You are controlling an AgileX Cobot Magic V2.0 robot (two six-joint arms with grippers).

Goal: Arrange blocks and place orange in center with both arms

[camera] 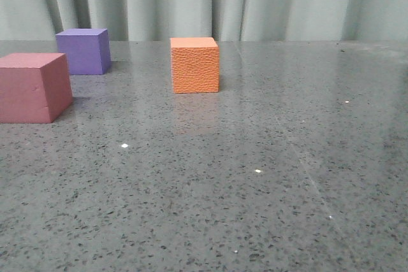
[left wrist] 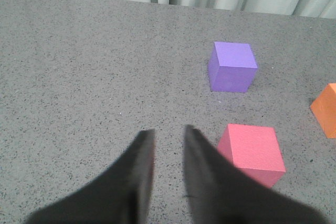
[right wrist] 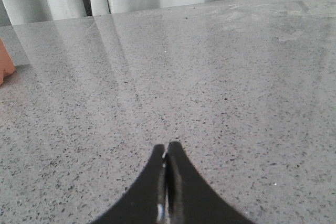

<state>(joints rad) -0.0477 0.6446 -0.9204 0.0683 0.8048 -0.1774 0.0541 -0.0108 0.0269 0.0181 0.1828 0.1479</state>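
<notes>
Left pincer [left wrist: 167,135] hangs slightly parted and empty, the pink cube [left wrist: 251,151] just beside it, the purple cube [left wrist: 232,66] beyond. The orange cube [camera: 194,64] sits mid-bench [camera: 255,176], square-on with no long axis. Right pincer [right wrist: 167,150] is pressed closed, empty, farther off.

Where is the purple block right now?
In the front view the purple block sits far back on the table's left side, near the curtain, just behind the pink-red block and left of the orange block.
</notes>
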